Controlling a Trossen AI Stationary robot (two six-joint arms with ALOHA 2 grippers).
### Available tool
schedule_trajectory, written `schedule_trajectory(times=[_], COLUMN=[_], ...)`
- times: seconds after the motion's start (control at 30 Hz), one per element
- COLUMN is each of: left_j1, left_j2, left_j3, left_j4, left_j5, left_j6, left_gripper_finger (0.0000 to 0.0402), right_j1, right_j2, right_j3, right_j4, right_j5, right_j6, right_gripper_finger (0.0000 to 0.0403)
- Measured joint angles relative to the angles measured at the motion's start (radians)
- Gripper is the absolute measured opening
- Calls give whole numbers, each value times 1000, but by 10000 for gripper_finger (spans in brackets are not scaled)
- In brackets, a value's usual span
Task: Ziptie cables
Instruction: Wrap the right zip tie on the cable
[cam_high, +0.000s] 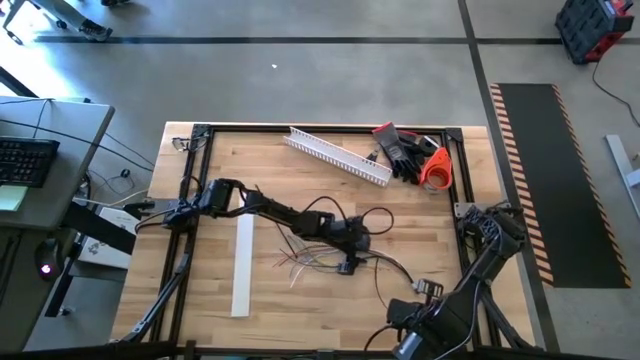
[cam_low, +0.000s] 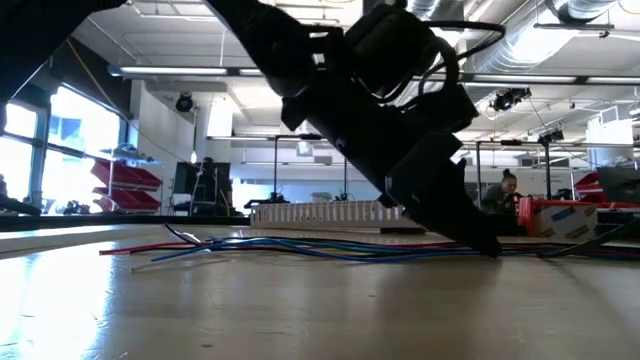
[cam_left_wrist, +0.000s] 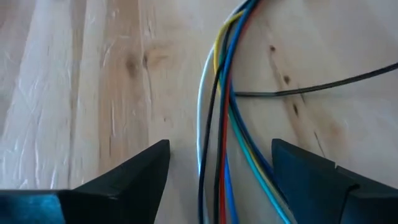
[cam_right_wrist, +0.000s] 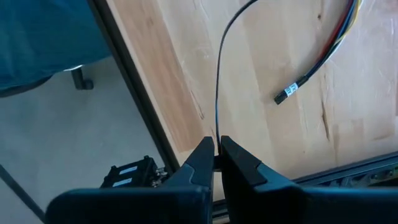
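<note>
The cables (cam_high: 312, 256) lie as a loose bunch of coloured wires on the wooden table, their free ends fanned out toward the left. My left gripper (cam_left_wrist: 221, 144) is open and low over the bunch (cam_left_wrist: 221, 124), one finger on each side of it; the low view shows the gripper (cam_low: 485, 240) slanting down to the tabletop. My right gripper (cam_right_wrist: 217, 142), near the table's front right (cam_high: 425, 290), is shut on a thin black strand (cam_right_wrist: 219, 74). That strand reaches across to the bunch (cam_left_wrist: 311, 86). My right gripper pinches the thin black strand (cam_right_wrist: 217, 121) between its two fingertips, coming from above and pointing down. From the fingers the strand runs out over the table toward the cables. Which part of its length is held cannot be told.
A flat white strip (cam_high: 243, 265) lies left of the cables. At the far edge are a white slotted channel (cam_high: 338, 155), dark gloves (cam_high: 402, 148) and an orange tape roll (cam_high: 437, 170). A cable end with a small labelled plug (cam_right_wrist: 286, 94) lies near my right gripper.
</note>
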Motion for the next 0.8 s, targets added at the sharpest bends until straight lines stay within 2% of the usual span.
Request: schedule_trajectory(times=[0.13, 0.23, 0.53, 0.8], left_j1=[-1, -1, 27, 15], left_j2=[7, 7, 6, -68], left_j3=[19, 19, 18, 8], left_j4=[-41, -56, -105, -171], left_j5=[-27, -35, -20, -54], left_j6=[12, 18, 3, -18], left_gripper_finger=[251, 215, 17, 1], right_j1=[2, 1, -9, -40], right_j2=[2, 2, 2, 2], right_j3=[0, 0, 0, 0], right_j4=[0, 0, 0, 0], right_j5=[34, 43, 50, 51], right_j6=[-16, -28, -71, -159], right_gripper_finger=[0, 0, 0, 0])
